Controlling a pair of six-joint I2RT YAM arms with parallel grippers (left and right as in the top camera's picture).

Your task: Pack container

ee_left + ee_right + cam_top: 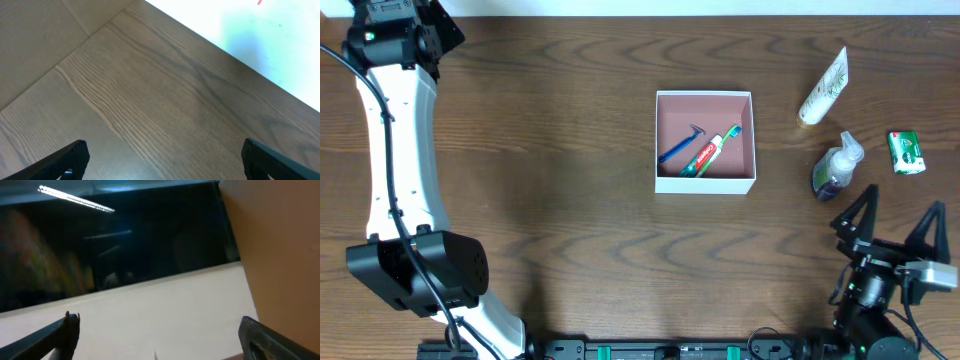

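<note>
My left jaws and right jaws are gaping wide, gripping nothing; the square cardboard container (pixel 705 184) is sitting on the woodgrain tabletop (pixel 570 200).

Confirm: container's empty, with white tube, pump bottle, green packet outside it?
Not empty. Overhead shows the container holds a blue-handled tool and a toothpaste tube; the white tube, pump bottle and green packet are outside it.

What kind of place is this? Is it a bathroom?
Probably a robot test bench, not a bathroom: a white robot arm and another arm's black fingers stand at a wooden table, with a pump bottle near a cardboard box.
</note>
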